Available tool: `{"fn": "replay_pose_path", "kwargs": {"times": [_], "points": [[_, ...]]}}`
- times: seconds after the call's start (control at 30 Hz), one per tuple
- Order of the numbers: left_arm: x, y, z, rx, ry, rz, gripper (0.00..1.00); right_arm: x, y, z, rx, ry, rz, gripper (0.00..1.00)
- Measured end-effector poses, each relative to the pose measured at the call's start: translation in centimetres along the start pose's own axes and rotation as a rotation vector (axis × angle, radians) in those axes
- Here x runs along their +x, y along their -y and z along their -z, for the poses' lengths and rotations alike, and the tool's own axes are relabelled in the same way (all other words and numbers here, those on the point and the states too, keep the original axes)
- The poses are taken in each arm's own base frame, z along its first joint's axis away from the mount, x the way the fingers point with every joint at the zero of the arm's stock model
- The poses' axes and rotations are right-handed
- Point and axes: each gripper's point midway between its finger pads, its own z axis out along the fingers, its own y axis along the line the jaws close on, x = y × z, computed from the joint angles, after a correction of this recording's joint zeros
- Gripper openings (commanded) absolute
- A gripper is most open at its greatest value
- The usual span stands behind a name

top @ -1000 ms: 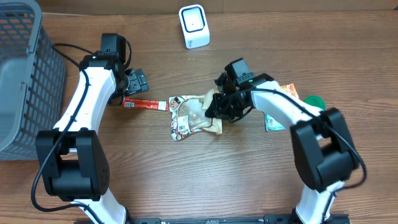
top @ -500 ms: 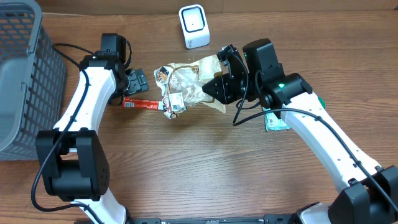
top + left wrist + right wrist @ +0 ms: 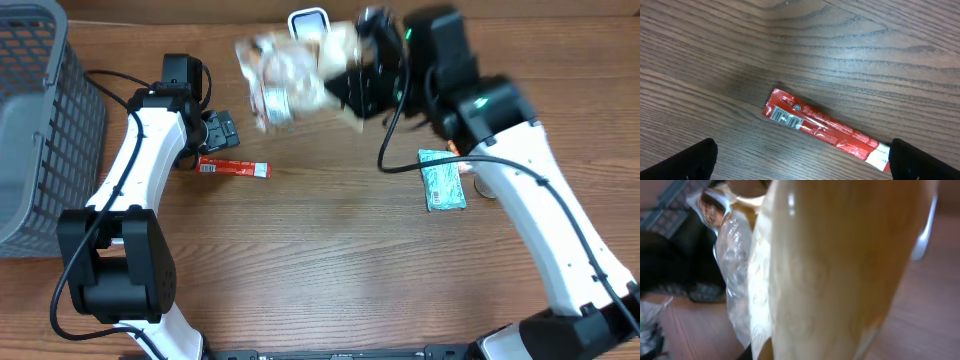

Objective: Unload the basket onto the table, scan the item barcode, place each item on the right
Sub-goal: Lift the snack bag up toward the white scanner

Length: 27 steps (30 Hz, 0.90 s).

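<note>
Overhead, top centre: right end effector (image 3: 350,85) grips a snack bag (image 3: 285,70) by the scanner (image 3: 308,18); left end effector (image 3: 222,130) stands released over a red packet (image 3: 233,167).

Table (image 3: 320,270), scanner (image 3: 303,20), red sachet (image 3: 233,168), green packet (image 3: 442,186), grey basket (image 3: 72,110)

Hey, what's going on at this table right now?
The right gripper is shut on a clear snack bag and holds it in the air beside the white scanner at the far edge of the table; the bag looks blurred. The left gripper is open above a red stick packet that lies flat on the wood, not touching it. A green packet lies to the right, and a gray basket sits at the left.
</note>
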Motion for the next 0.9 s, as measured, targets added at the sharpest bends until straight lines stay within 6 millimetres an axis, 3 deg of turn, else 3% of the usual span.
{"fn": "replay_pose_path", "kwargs": {"times": [0.17,0.3,0.57,0.9], "points": [[0.0,0.0,0.0,0.000,-0.001,0.000,0.99,-6.3,-1.9,3.0,0.026,0.135,0.099,0.03],[0.0,0.0,0.0,0.000,0.000,0.000,1.00,-9.0,0.2,1.5,0.124,0.219,0.171,0.03],[0.0,0.0,0.0,0.000,0.000,0.000,1.00,-9.9,8.3,-5.4,0.391,0.231,0.243,0.03],[0.0,0.0,0.0,0.000,0.000,0.000,1.00,-10.1,15.3,-10.9,0.630,0.257,0.346,0.03]]}}
